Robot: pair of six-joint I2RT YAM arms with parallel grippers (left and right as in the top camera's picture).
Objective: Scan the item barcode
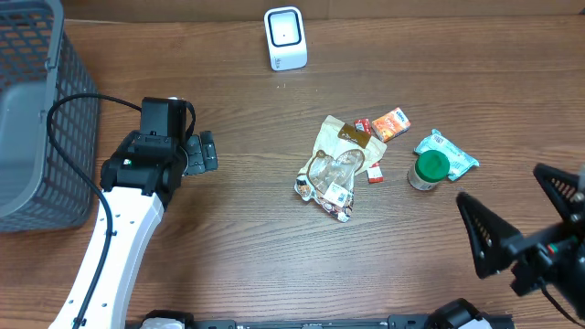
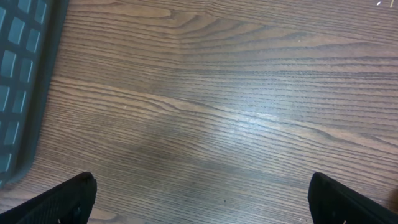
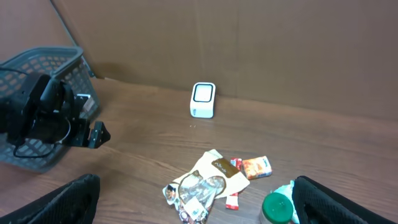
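- My left gripper (image 1: 205,153) is wide open and holds nothing. It sits over bare table (image 1: 247,247), just beside the grey basket (image 1: 37,110).
- In the left wrist view, the left gripper (image 2: 202,202) shows only wood grain between its fingertips (image 2: 71,196). The basket (image 2: 18,81) wall runs along the left edge.
- My right gripper (image 1: 523,212) is also spread wide and empty, at the near right of the table. It is not touching any of the goods.
- In the right wrist view, the right gripper (image 3: 199,202) looks across the whole table, with both dark fingers (image 3: 68,199) low in the frame.
- The scanner (image 1: 285,38) is a white upright box at the far edge of the table, well apart from both grippers. Its dark window faces my right wrist camera (image 3: 203,99).
- The items lie in a loose cluster at centre right, between the scanner and the right gripper.
- A crumpled snack bag (image 1: 336,164), clear and tan, lies flat and is the biggest of the lot (image 3: 202,183).
- An orange packet (image 1: 391,122) and a small red packet (image 1: 363,126) lie just beyond the bag. The red one touches the bag's edge.
- A green-lidded jar (image 1: 428,170) stands upright, just beside a teal pouch (image 1: 450,151).
- I cannot tell which of these is the one meant for scanning.
- I cannot read a barcode at this resolution.
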